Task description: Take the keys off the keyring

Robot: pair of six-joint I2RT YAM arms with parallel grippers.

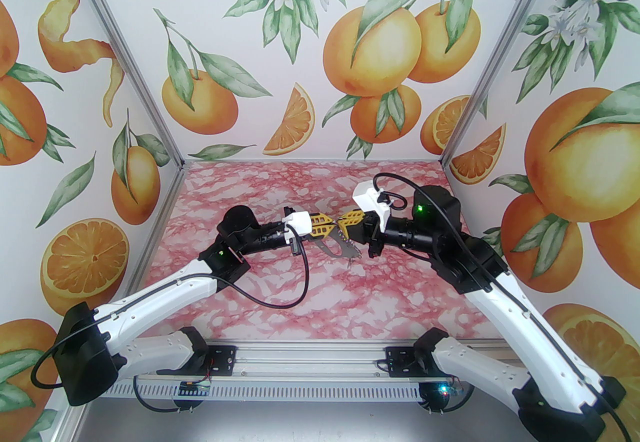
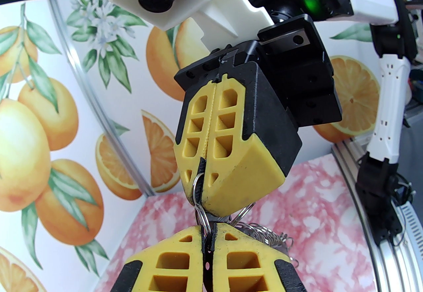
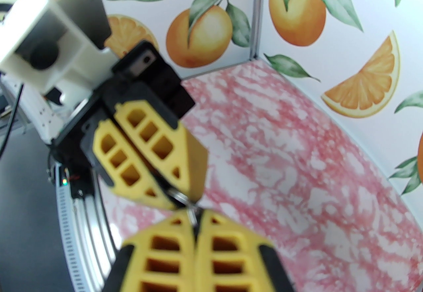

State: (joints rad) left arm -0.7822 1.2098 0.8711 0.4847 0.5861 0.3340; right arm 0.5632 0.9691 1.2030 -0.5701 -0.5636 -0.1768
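Hanging from the right jaws, the keyring (image 1: 348, 249) sits over the middle of the pink marbled worktop (image 1: 280, 310). Its long axis runs from the fingertips down toward the near edge, free end lowest. Whether that end touches the worktop cannot be told. The right jaws are pressed together on its upper end, seen edge-on as a thin dark strip from the left wrist. Just below, a small silver ring (image 2: 202, 216) links it to a thin flat key (image 2: 207, 251), and the left jaws are clamped on that key. The other keys (image 2: 264, 234) bunch behind as a tangle of wire rings. The two pairs of yellow fingers meet tip to tip, crowding the link. A black cable (image 1: 300, 292) loops over the worktop, well apart on the near left.
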